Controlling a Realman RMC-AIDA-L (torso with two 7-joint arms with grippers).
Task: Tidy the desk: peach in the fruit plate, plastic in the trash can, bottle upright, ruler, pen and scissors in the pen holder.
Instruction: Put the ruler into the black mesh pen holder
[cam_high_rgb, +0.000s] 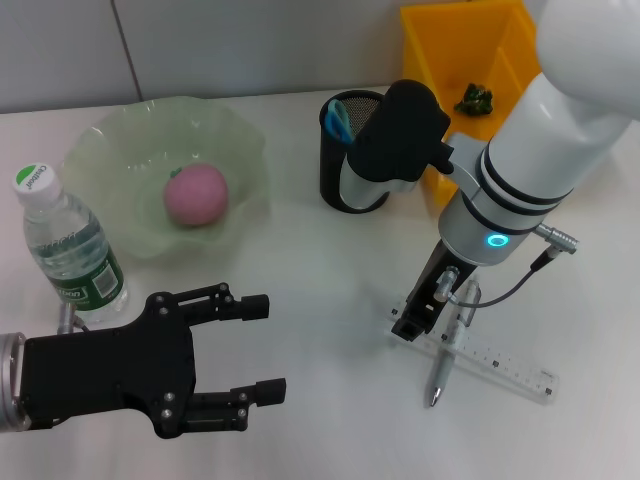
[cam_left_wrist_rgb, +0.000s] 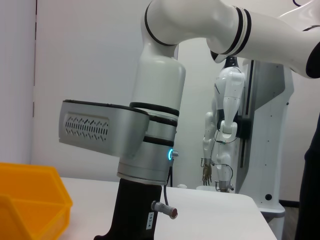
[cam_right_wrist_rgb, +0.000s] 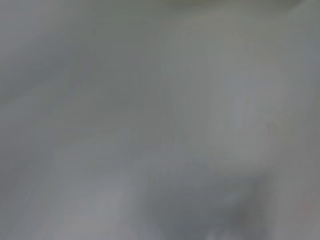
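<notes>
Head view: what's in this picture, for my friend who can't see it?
The right hand reaches down onto a pen and ruler on a white desk. The left hand hovers open near an upright bottle; a peach sits in the plate.

A white table carries a green plate, an upright bottle, a black pen holder and a yellow bin. Near its front right, a pen lies across a clear ruler.
</notes>
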